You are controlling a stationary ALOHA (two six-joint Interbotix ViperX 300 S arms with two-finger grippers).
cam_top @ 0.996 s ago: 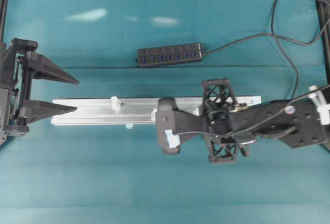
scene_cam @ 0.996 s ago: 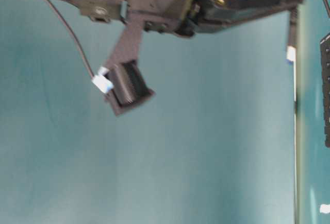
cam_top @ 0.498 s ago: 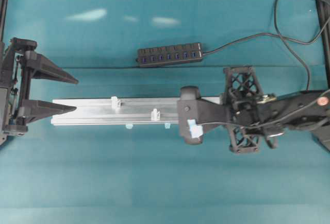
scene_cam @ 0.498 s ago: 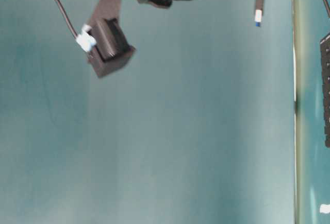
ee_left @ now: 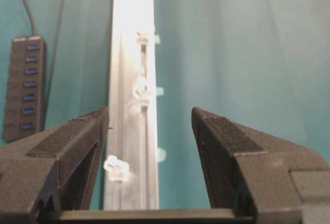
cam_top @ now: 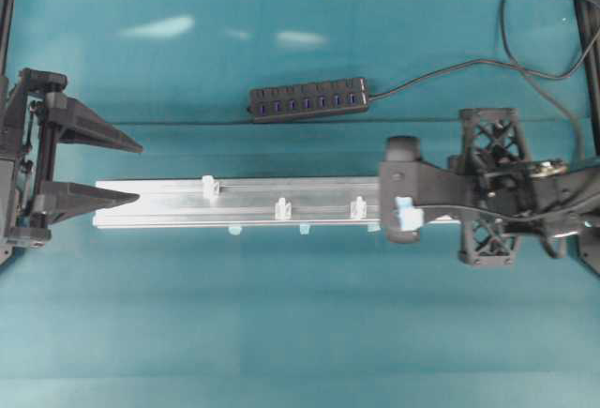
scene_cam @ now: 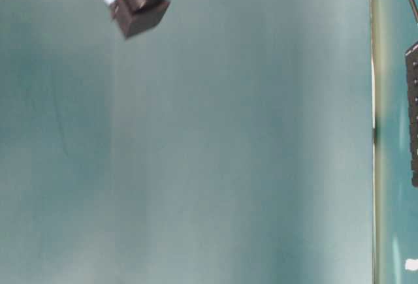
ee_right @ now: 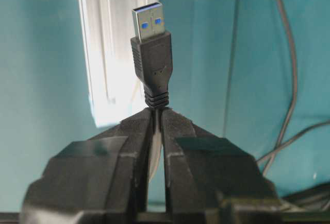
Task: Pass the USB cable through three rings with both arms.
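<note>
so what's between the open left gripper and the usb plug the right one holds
Overhead, the rail with the three rings lies between left gripper and right gripper; the USB plug shows in the right wrist view.

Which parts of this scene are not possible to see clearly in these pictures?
- Right end of the rail: overhead view, covered by the right gripper.
- USB plug: hidden under that gripper overhead; at table level, cut off by the top edge.
- Three rings: too small overhead, blurred in the left wrist view; no cable can be made out in them.
- Hub: cut by the right edge at table level.
</note>
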